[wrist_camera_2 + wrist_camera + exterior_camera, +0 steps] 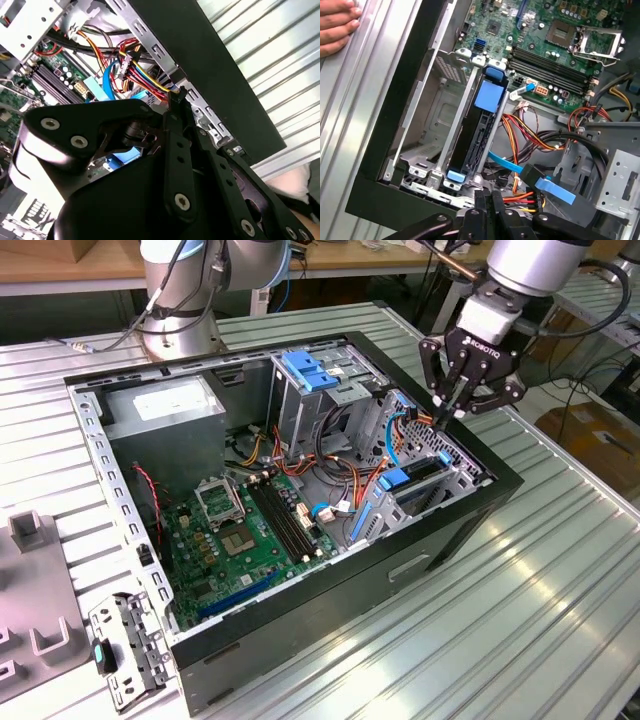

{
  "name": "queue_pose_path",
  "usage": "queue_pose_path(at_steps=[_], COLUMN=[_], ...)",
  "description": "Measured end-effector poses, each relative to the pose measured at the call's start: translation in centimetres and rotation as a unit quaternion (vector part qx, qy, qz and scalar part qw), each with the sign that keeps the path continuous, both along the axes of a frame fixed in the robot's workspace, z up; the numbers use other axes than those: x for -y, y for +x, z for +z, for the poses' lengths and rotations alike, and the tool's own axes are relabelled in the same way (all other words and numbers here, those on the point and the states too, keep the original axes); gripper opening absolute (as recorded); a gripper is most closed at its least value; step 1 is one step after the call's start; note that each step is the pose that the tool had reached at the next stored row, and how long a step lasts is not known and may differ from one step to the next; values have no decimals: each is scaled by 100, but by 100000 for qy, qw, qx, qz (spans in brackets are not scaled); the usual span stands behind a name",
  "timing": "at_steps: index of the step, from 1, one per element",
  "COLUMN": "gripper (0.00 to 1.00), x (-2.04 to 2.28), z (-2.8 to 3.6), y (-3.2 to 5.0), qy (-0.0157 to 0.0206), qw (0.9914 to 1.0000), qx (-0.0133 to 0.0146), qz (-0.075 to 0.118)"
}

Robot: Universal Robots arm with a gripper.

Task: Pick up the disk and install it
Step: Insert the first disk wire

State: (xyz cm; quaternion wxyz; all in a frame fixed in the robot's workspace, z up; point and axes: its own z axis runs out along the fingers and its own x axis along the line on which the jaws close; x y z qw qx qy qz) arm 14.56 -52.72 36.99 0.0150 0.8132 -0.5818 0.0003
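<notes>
The disk [479, 135] stands on edge in a slot of the drive bay at the case's corner, a dark slab in a carrier with blue tabs. In the exterior view the disk [422, 470] lies low at the case's right end. My gripper [452, 412] hangs just above that end, fingers drawn together to a point and almost shut. In both wrist views the fingertips [487, 199] sit right by a bundle of red, yellow and black wires [145, 75]. Something thin is held between the fingers.
The open black computer case [430, 540] lies on a ribbed metal table. Inside are a green motherboard [240, 530], a grey power supply [165, 405] and a metal cage with a blue handle [310, 370]. A person's hand [337, 25] rests on the table beside the case.
</notes>
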Motion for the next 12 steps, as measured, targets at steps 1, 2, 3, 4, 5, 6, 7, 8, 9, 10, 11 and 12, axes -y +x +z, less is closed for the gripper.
queue_pose_path(at_steps=[1, 2, 3, 4, 5, 6, 7, 8, 9, 10, 11, 12], gripper=[16, 16, 16, 16, 16, 16, 16, 16, 16, 16, 16, 16], x=[0, 0, 0, 0, 0, 0, -1, -1, 0, 0, 1, 1], z=[-2, -4, -6, -7, -8, -9, -10, -8, -8, -9, -9, -10], y=[0, 0, 0, 0, 1, -3, -13, -25, -38, -51, -63, -73], qy=[7, 4, 7, 10, 10, 17, 47, 59, 77, 94, 103, 111], qw=[99991, 99951, 99925, 99886, 99843, 99821, 99814, 99810, 99806, 99801, 99796, 99789], qx=[1, 1, 1, 0, 1, 1, -2, -3, -7, -8, -6, -7], qz=[-1313, -3115, -3880, -4783, -5603, -5979, -6092, -6161, -6228, -6299, -6383, -6487])
